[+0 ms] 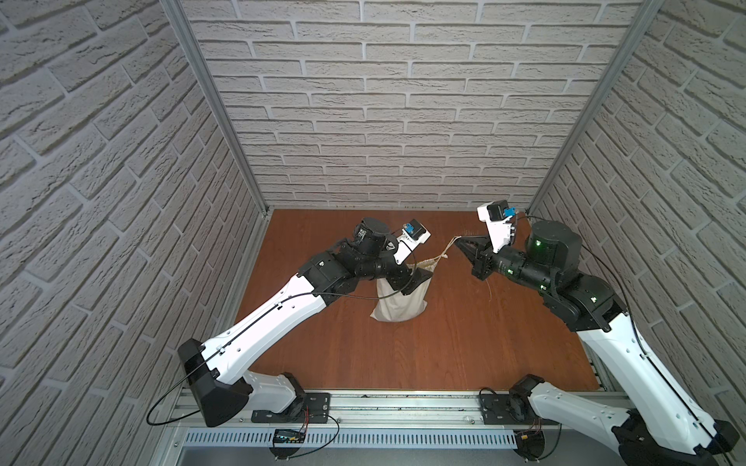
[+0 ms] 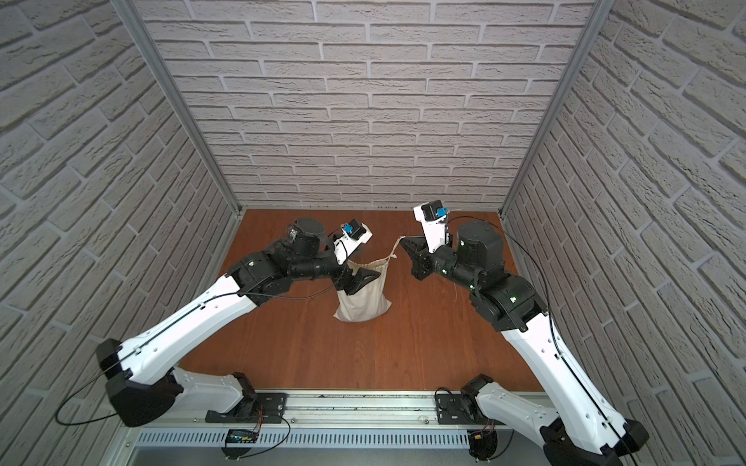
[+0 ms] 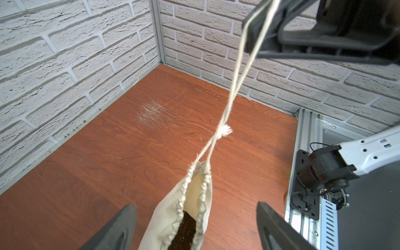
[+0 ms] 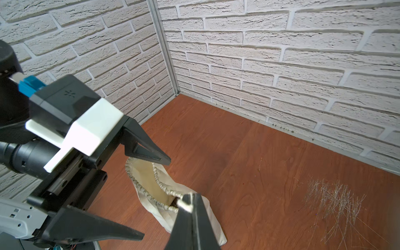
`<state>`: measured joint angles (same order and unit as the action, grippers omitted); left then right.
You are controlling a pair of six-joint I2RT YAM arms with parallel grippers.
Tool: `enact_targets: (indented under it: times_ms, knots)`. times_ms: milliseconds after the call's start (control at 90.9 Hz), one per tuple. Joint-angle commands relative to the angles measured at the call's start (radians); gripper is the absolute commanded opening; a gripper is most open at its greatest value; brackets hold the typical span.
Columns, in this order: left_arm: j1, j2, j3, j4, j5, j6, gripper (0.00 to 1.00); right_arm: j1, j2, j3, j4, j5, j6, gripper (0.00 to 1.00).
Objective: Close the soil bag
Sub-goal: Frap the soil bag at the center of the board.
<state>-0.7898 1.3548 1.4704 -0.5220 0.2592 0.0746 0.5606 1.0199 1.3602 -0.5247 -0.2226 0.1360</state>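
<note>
So the soil bag (image 1: pixel 397 302) (image 2: pixel 363 300) sits slumped on the wooden desk (image 1: pixel 444 347), and you can see it in both top views with its gathered mouth end raised. The left pincer (image 3: pixel 195 204) is right at the bag's mouth, jaws wide, one on each side of the rim. In the left wrist view there's a clear gap between each jaw and the cloth, so it isn't holding anything. The right pincer (image 1: pixel 458 242) is higher up, off to the robot's right of the bag and apart from the cloth, with its jaws pressed together on the cord (image 3: pixel 233 91). Both strands run taut from the bag's rim up to it, with a frayed knot (image 3: pixel 225 131) partway along. The mouth is puckered into a narrow slit but isn't shut yet, and there's dark soil (image 3: pixel 184 231) showing inside. There's also a patch of pale scratches (image 3: pixel 155 112) on the desk a little way off from the bag.
</note>
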Motion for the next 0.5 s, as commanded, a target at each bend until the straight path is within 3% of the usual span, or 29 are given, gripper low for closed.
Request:
enact_targets:
  times_ms: [0, 484]
  knots:
    - [-0.003, 0.024, 0.043, 0.042, 0.034, 0.027, 0.88, -0.005, -0.008, 0.037, 0.041, -0.021, 0.022, 0.03]
    - [-0.004, 0.073, 0.08, 0.081, 0.056, 0.013, 0.77, -0.004, 0.063, 0.136, 0.049, -0.093, 0.063, 0.03]
